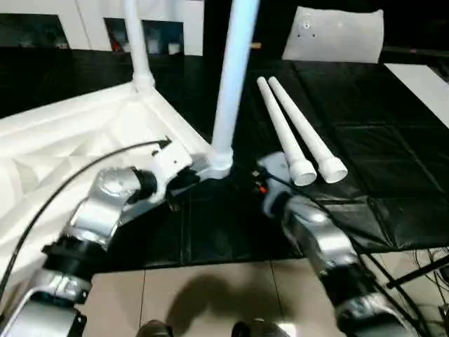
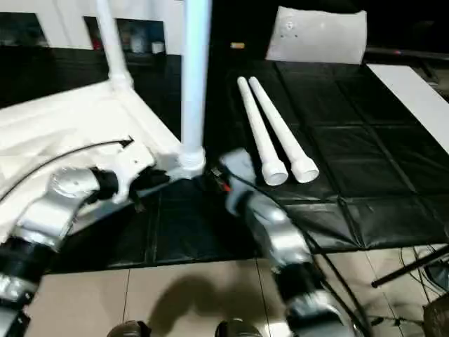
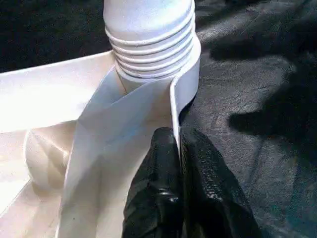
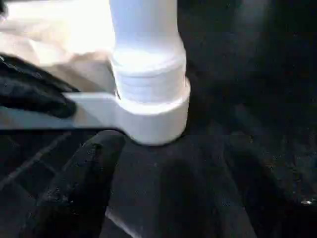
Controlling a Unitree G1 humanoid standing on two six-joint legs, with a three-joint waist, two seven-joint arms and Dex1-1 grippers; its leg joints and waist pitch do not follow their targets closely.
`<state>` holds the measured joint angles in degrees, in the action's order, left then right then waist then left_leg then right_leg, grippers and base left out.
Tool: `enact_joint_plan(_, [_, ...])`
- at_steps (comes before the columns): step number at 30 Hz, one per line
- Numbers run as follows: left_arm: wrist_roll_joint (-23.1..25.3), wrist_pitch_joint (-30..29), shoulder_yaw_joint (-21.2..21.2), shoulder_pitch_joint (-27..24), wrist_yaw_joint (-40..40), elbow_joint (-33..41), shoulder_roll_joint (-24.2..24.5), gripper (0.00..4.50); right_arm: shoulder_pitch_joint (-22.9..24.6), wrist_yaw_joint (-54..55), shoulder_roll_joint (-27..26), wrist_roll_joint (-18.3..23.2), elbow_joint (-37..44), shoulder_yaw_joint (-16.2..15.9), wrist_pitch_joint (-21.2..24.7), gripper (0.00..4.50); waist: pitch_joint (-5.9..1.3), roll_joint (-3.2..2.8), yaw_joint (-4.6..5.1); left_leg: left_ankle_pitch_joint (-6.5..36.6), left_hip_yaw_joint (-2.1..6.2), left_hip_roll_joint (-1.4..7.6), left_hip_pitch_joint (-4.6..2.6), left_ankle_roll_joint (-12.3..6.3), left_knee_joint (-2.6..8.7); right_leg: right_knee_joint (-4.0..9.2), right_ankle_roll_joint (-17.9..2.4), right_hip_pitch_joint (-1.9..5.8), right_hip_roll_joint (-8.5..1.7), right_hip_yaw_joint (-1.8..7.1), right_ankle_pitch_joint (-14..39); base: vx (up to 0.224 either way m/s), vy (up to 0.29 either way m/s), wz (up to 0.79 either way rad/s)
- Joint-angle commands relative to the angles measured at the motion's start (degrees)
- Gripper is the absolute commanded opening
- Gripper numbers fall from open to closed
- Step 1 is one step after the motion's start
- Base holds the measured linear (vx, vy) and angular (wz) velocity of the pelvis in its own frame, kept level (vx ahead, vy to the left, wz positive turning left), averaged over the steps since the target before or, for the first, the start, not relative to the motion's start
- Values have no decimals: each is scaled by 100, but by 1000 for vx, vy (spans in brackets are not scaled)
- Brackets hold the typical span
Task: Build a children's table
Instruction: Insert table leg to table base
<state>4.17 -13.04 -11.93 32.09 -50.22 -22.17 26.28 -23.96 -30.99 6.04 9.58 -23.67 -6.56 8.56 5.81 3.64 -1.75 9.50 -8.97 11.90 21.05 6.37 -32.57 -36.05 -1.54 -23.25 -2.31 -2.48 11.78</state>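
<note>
The children's table top (image 1: 63,140) lies upside down on the black mat, ribbed underside up. Two white legs stand in its corner sockets, one at the far corner (image 1: 137,42) and one at the near corner (image 1: 231,84). Two more legs (image 1: 284,130) (image 1: 309,130) lie side by side on the mat to the right. My left gripper (image 3: 178,163) is shut on the top's thin rim (image 3: 174,106) right beside the near socket (image 3: 190,74). My right gripper (image 1: 261,179) is low on the mat just right of that socket (image 4: 158,116), open, with nothing between its fingers (image 4: 84,183).
A flat white panel (image 1: 333,31) leans at the back right, and a white cabinet with glass doors (image 1: 84,28) stands at the back left. A white board (image 1: 428,81) lies at the mat's right edge. Tiled floor (image 1: 210,288) begins at the mat's front edge, with cables (image 1: 414,270) at the right.
</note>
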Motion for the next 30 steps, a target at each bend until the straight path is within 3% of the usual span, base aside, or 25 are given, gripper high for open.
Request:
enact_joint_plan(1, [22, 428, -232, 80, -454, -215, 87, 0, 226, -175, 222, 126, 468, 133, 102, 396, -467, -139, -12, 760, -51, 90, -37, -169, 303, 421, -1151, 374, -419, 314, 52, 0, 0, 0])
enact_joint_plan(7, [-172, 1206, -359, 174, -1146, -520, 191, 0, 659, -641, 623, 386, 1308, 167, 304, 437, -473, -136, -69, 866, -58, 110, -68, -181, 306, 435, -1164, 361, -431, 310, 227, 0, 0, 0])
enact_joint_plan(11, [-215, 1316, -335, 211, -1235, -594, 183, 0, 774, -659, 703, 381, 1468, 166, 350, 445, -498, -122, -90, 738, -63, 114, -64, -191, 292, 399, -1217, 369, -439, 310, 55, 0, 0, 0])
enact_joint_plan(14, [-72, 1089, -294, 307, -988, -785, 181, 0, 907, -691, 771, 426, 1611, 168, 426, 445, -513, -121, -113, 659, -62, 108, -61, -222, 281, 377, -1230, 381, -440, 303, -37, 0, 0, 0])
enact_joint_plan(17, [-155, 939, -178, 355, -875, -890, 121, 0, 959, -713, 818, 468, 1715, 146, 587, 445, -505, -99, -127, 769, -65, 102, -62, -177, 279, 411, -1190, 385, -447, 304, 285, 0, 0, 0])
enact_joint_plan(19, [-231, 829, -103, 376, -849, -947, 86, 55, 985, -775, 832, 511, 1797, 148, 686, 450, -503, -94, -133, 854, -58, 108, -61, -149, 282, 428, -1124, 378, -452, 298, 546, 0, 0, 0])
enact_joint_plan(24, [-284, 664, -63, 375, -871, -952, 62, 68, 1006, -842, 862, 526, 1875, 94, 728, 450, -514, -97, -133, 968, -50, 112, -56, -108, 275, 451, -1074, 361, -459, 295, 799, 0, 0, 0])
enact_joint_plan(25, [-261, 620, -67, 378, -821, -958, 64, 96, 1019, -854, 872, 535, 1902, 78, 757, 450, -517, -95, -132, 974, -47, 114, -56, -104, 275, 449, -1072, 360, -461, 292, 820, 0, 0, 0])
enact_joint_plan(26, [-261, 620, -67, 378, -821, -958, 64, 96, 1019, -854, 872, 535, 1902, 78, 757, 450, -520, -94, -131, 973, -48, 112, -59, -104, 270, 449, -1065, 356, -456, 291, 821, 0, 0, 0])
enact_joint_plan(30, [-145, 115, -221, 333, -952, -891, 186, 96, 1044, -864, 870, 493, 1943, 6, 735, 450, -536, -108, -129, 948, -51, 101, -54, -116, 257, 441, -1069, 359, -456, 295, 797, 0, 0, 0])
